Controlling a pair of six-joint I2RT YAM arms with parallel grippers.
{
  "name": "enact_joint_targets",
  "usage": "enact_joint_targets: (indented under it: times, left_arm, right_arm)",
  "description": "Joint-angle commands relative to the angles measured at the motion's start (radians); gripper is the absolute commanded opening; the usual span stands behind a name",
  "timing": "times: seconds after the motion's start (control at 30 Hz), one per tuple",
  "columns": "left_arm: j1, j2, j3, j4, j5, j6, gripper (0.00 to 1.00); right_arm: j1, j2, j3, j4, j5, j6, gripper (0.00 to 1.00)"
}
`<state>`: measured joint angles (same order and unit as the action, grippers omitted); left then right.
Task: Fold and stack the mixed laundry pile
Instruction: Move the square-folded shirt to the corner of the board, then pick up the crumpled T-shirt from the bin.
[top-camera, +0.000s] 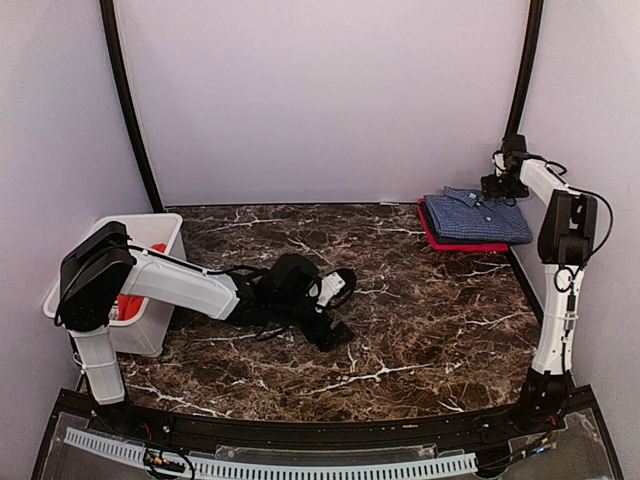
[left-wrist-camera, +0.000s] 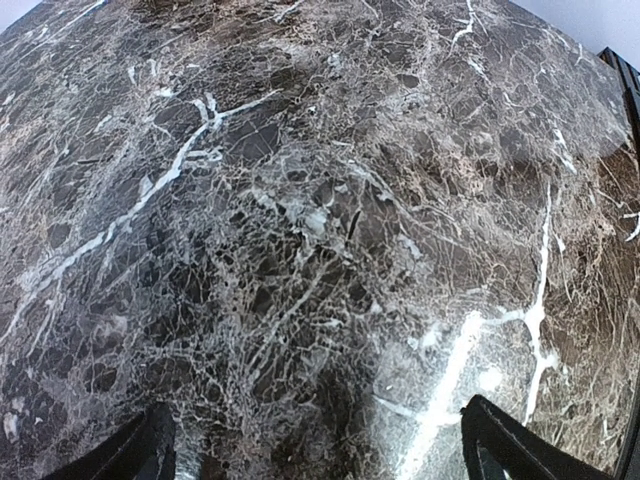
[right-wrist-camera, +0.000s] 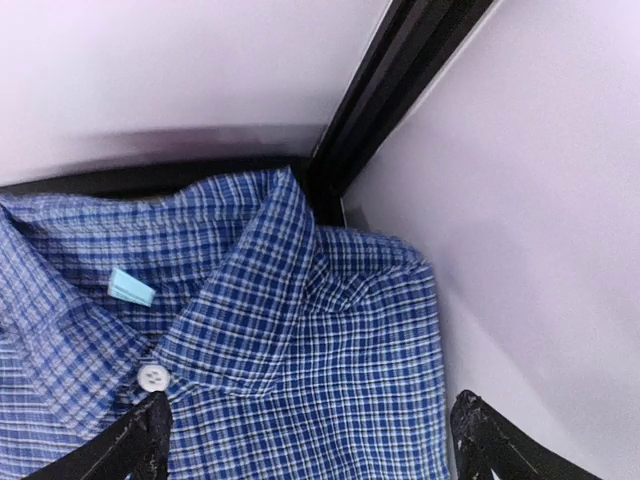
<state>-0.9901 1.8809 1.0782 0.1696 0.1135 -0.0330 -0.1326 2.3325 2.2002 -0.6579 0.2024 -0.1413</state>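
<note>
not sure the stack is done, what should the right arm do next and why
Probably lift the right gripper straight up and away: its jaws stand open over the collar of the checked shirt, which lies folded on the orange-red shirt.

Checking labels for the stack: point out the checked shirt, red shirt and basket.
checked shirt (top-camera: 478, 217): top view, middle of the folded body.
red shirt (top-camera: 465, 246): top view, near edge showing under the checked shirt.
basket (top-camera: 145, 335): top view, bare near wall.
</note>
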Motion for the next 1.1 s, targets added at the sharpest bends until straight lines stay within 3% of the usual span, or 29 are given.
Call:
enact_joint_targets:
  times: [0.0,0.33,0.8,1.07]
  left_arm:
    - [0.008,-0.08,-0.008,0.004,-0.017,-0.026,0.99]
    - [0.023,-0.117,-0.049,0.054,-0.018,-0.07,0.99]
    - [0.119,-0.226,-0.134,0.111,0.003,-0.179,0.99]
    - [0.179,-0.335,-0.083,0.017,0.026,-0.274,0.99]
  right_arm:
    - [0.004,-0.175,0.031,0.015,-0.121,0.043,0.95]
    - [0.007,-0.205,-0.132,0.038,-0.439,0.141,0.87]
    - [0.188,0.012,-0.186,0.075,-0.393,0.141,0.77]
    - [0.255,-0.135,-0.148,0.049,-0.38,0.139,0.84]
